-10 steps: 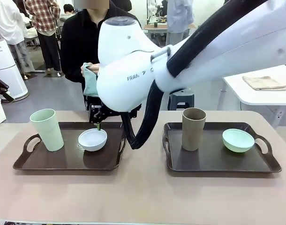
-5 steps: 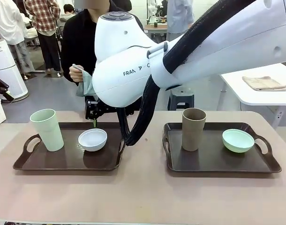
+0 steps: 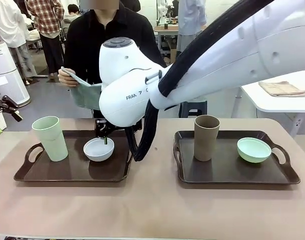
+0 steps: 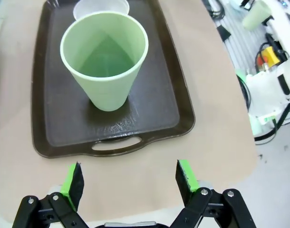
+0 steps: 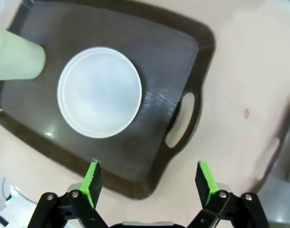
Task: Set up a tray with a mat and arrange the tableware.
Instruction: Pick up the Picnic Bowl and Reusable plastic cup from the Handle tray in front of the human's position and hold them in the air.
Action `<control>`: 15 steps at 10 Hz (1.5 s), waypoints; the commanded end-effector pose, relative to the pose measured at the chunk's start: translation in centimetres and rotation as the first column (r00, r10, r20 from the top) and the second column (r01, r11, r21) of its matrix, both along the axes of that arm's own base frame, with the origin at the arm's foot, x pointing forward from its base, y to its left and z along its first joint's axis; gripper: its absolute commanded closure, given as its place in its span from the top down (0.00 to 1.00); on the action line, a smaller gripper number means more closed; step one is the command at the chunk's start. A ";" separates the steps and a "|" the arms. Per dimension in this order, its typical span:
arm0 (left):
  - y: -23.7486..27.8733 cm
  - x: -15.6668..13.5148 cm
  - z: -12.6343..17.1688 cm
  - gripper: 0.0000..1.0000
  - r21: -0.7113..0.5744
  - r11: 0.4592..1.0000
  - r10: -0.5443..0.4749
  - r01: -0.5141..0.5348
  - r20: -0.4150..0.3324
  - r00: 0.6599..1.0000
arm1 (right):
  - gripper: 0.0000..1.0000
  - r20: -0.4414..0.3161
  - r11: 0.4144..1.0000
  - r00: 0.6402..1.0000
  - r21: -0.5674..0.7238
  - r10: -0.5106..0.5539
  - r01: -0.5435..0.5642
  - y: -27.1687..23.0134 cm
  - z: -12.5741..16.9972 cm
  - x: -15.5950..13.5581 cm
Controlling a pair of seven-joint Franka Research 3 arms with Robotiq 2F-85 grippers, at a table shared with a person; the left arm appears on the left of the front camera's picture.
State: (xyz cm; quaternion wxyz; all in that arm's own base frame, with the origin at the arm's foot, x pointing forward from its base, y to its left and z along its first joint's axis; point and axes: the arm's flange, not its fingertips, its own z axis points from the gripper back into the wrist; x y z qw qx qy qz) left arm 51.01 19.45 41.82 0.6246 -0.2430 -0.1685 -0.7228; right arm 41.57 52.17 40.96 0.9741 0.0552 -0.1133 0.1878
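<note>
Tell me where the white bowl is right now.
In the front view the white bowl sits on the left tray, right of the pale green cup, below the open right gripper.

Bright, even indoor light; right wrist view slightly blurred

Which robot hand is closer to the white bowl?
Right. The right hand is open well above the table, on the near side of the white bowl. The left hand is open past the end of the tray, with the green cup between.
</note>
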 end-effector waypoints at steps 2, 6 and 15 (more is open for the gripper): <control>0.5 0.7 -1.4 1.00 -0.099 0.992 0.071 -0.078 -0.080 0.994 | 1.00 0.001 0.999 1.000 -0.033 -0.024 0.024 2.4 -1.4 1.8; -1.9 1.2 -4.6 1.00 -0.229 0.954 0.171 -0.195 -0.118 0.978 | 1.00 -0.025 0.999 1.000 -0.042 -0.018 0.017 3.4 -3.2 3.1; -5.0 1.2 -7.1 1.00 -0.243 0.956 0.149 -0.167 -0.088 0.985 | 1.00 0.029 0.998 0.997 -0.006 -0.068 0.068 3.5 -5.2 4.6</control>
